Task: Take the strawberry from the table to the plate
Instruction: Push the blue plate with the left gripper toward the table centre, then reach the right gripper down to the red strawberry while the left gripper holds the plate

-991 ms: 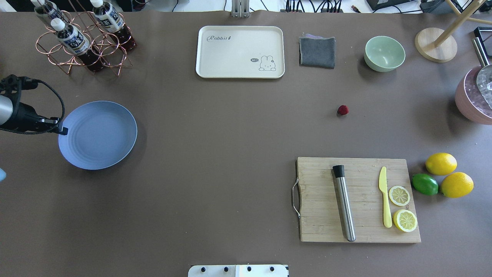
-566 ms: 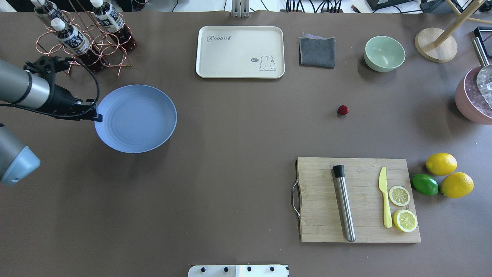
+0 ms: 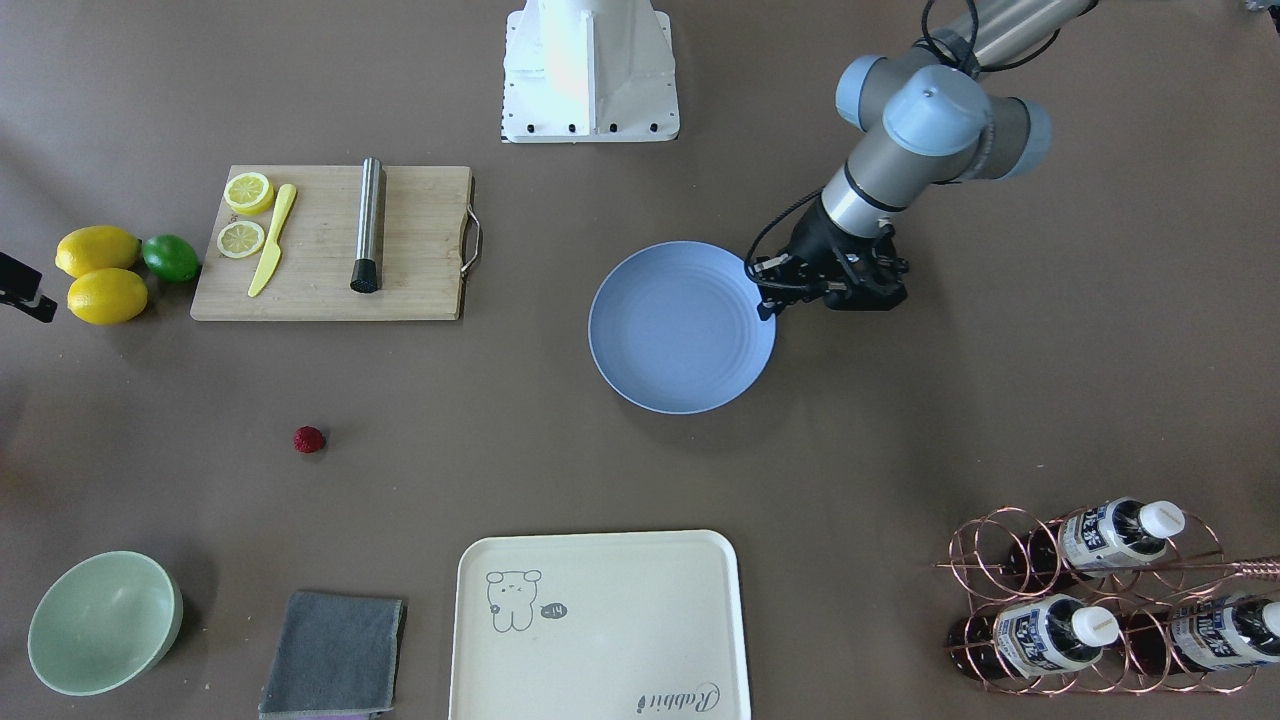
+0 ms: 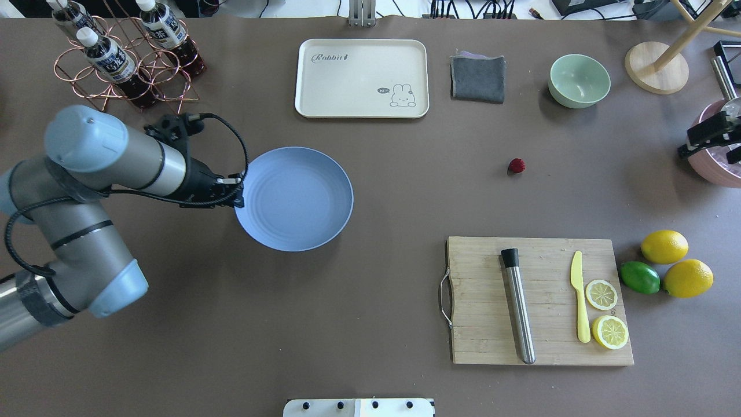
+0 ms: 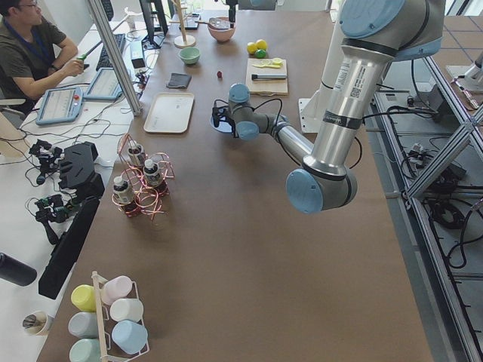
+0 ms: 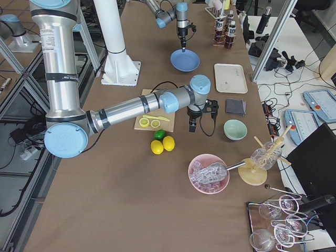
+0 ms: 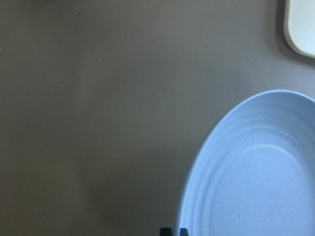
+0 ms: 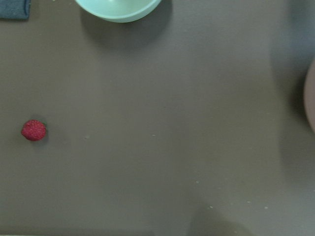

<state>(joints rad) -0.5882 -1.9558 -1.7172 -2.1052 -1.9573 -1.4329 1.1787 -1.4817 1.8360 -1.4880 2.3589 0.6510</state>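
My left fingers (image 4: 237, 198) pinch the plate (image 4: 301, 202) rim. The strawberry (image 4: 517, 166) lies untouched on the counter (image 4: 370, 289), so I judge my right fingers (image 4: 703, 138), wide open, should descend there.

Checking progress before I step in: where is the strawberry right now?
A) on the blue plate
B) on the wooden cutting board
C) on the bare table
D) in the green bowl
C: the strawberry lies on the bare table, well apart from the blue plate, between the green bowl and the cutting board.
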